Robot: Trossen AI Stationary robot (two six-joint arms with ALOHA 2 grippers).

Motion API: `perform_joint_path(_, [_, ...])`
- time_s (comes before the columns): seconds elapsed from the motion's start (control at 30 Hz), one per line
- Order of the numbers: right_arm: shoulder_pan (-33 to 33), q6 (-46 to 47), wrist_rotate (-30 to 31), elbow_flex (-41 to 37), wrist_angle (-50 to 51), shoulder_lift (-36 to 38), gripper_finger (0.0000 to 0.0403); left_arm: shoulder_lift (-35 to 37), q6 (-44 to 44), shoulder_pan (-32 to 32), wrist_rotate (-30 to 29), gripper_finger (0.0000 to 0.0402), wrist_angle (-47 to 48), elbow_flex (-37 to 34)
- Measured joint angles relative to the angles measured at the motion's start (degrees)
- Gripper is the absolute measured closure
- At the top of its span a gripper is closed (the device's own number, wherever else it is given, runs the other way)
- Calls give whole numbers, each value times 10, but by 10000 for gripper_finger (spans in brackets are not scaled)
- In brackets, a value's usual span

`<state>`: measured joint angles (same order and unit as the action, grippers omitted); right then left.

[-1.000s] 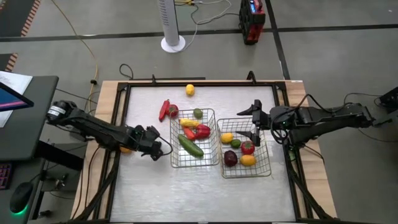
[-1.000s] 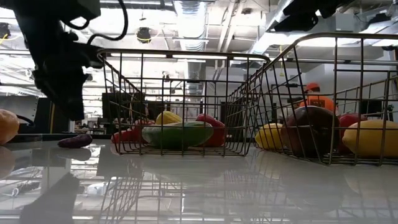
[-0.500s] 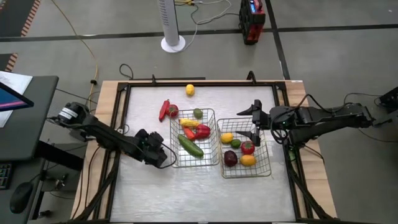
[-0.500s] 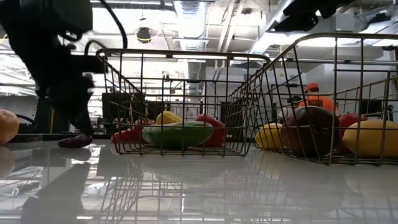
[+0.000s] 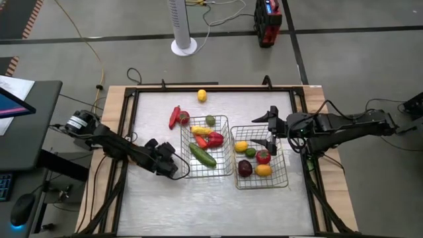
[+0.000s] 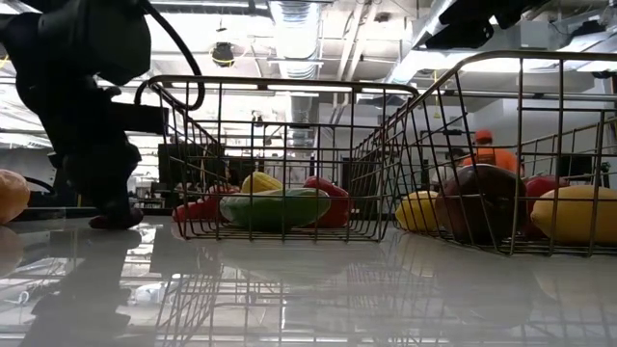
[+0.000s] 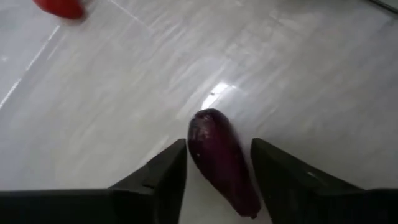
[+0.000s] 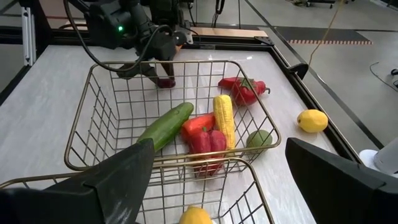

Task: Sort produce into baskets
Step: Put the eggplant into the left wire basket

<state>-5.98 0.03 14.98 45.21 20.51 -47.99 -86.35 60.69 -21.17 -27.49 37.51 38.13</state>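
Note:
A dark purple eggplant-like piece point(image 7: 221, 158) lies on the white table just left of the left basket point(image 5: 183, 149). My left gripper point(image 5: 173, 165) is open and low over it, one finger on each side of it point(image 7: 217, 180). It also shows in the low view point(image 6: 114, 214). The left basket holds a cucumber point(image 5: 202, 155), red pepper point(image 5: 213, 139), corn and lime. The right basket point(image 5: 285, 165) holds a plum point(image 5: 244, 168), lemons and an apple. My right gripper point(image 5: 272, 129) is open and empty, above the right basket's far left corner.
A lemon point(image 5: 201, 95) lies near the table's far edge. A red pepper point(image 5: 174, 117) and a red fruit point(image 5: 184, 118) lie far left of the left basket. An orange piece point(image 6: 12, 196) sits at the table's left. The near half of the table is bare.
My left gripper has gone down, until its open fingers stand on either side of the dark purple piece. The piece has stayed where it was.

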Motion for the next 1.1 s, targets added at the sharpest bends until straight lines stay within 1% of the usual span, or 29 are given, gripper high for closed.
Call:
perform_joint_path(0.23, [0, 0, 0, 0, 0, 0, 14, 0, -14, 0, 12, 322, -4, 0])
perform_joint_path(0.33, [0, 0, 0, 0, 0, 0, 14, 3, -19, 0, 11, 344, -1, 0])
perform_joint_path(0.43, [0, 0, 0, 0, 0, 0, 14, 21, -31, 0, 18, 350, 5, 0])
perform_joint_path(0.57, [0, 0, 0, 0, 0, 0, 14, 84, -26, 0, 0, 349, 34, 0])
perform_joint_path(0.63, [0, 0, 0, 0, 0, 0, 14, 126, -14, 0, -22, 348, 56, 0])
perform_joint_path(0.77, [0, 0, 0, 0, 0, 0, 14, 212, 9, 0, -93, 348, 74, 0])
perform_joint_path(0.83, [0, 0, 0, 0, 0, 0, 14, 247, -9, 0, -130, 348, 48, 0])
perform_joint_path(0.93, [0, 0, 0, 0, 0, 0, 14, 282, -71, 0, -164, 348, -38, 0])
perform_joint_path(1.03, [0, 0, 0, 0, 0, 0, 14, 292, -136, 1, -177, 348, -152, 0])
perform_joint_path(1.1, [0, 0, 0, 0, 0, 0, 14, 287, -182, 2, -166, 347, -222, 0])
